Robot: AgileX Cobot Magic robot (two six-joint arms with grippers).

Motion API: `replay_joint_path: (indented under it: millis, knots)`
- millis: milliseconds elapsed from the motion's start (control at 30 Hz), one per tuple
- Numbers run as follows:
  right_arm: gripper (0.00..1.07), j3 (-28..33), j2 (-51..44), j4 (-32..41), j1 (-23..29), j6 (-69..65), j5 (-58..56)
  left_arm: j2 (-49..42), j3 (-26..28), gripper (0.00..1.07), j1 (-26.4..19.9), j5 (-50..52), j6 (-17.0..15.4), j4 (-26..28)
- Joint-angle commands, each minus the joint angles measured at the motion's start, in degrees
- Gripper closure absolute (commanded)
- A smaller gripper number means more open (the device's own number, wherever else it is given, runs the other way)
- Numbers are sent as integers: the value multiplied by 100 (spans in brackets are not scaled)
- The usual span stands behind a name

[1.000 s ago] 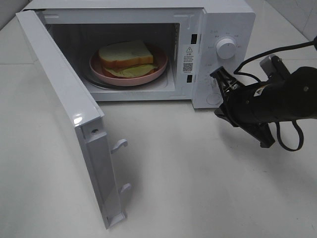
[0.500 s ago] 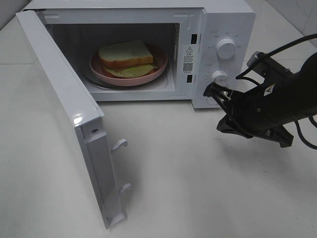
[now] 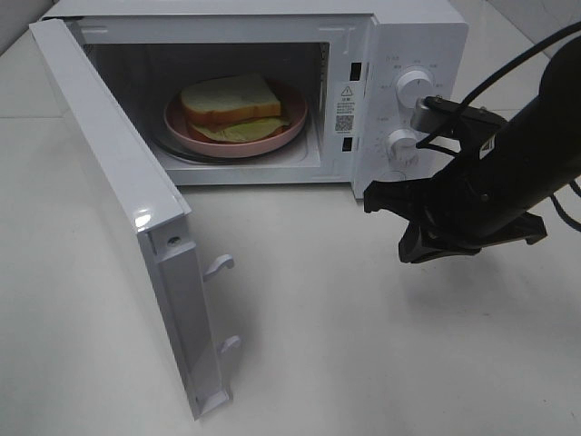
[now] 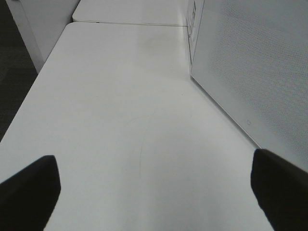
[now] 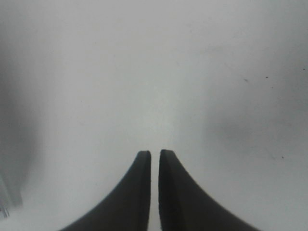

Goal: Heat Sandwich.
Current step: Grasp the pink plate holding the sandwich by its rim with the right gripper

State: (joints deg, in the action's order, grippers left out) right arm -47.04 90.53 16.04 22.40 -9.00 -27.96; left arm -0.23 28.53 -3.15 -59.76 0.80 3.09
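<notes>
The sandwich (image 3: 231, 107), white bread with tan crust and yellowish filling, lies on a round pink plate (image 3: 290, 127) inside the open microwave (image 3: 408, 36). My right gripper (image 3: 374, 198) is shut and empty; its two black fingers meet in the right wrist view (image 5: 154, 154). It hovers low over the white table just in front of the microwave's lower right corner, below the control panel. My left gripper (image 4: 154, 187) is open wide and empty over bare table beside the door's outer face; it is out of the exterior view.
The microwave door (image 3: 118, 191) stands swung out to the front left; it also shows in the left wrist view (image 4: 250, 62). Two white knobs, an upper (image 3: 415, 88) and a lower (image 3: 401, 143), sit on the panel. The right arm's cable (image 3: 508, 68) loops near them.
My right gripper has moved from the lower knob down and to the left, toward the table in front of the microwave. The lower knob is now uncovered. Sandwich and door have not moved.
</notes>
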Motion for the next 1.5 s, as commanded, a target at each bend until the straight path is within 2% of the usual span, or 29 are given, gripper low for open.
replay_joint_path:
  millis: [33, 233, 500, 733, 900, 1000, 1067, 1167, 1400, 1500]
  knots:
    - [96, -201, -69, -52, -23, 802, -567, -160, -17, 5, -17, 46, -6, 52]
    - [95, -401, -69, -160, -23, 1805, -1077, -160, -17, 5, -17, 46, -6, 52]
    - [93, -825, -69, -928, -23, 3174, -1713, -160, -17, 5, -17, 46, -6, 52]
    - [92, -985, -69, -1123, -23, 3650, -1833, -160, -17, 5, -17, 46, -6, 52]
    - [89, -985, -69, -1123, -23, 4584, -1914, -160, -17, 5, -17, 46, -6, 52]
    - [85, -985, -69, -1123, -23, 5626, -2091, -160, -17, 5, -17, 46, -6, 52]
    - [84, -985, -69, -1123, -23, 5833, -2114, -160, -17, 5, -17, 46, -6, 52]
    - [75, -985, -69, -1123, -23, 6612, -2143, -160, -17, 5, -17, 46, -6, 52]
    - [61, -985, -74, -1146, -23, 6927, -2131, -160, -17, 5, -17, 46, -6, 52]
    - [52, -985, -74, -1152, -23, 6927, -2114, -160, -17, 5, -17, 46, -6, 52]
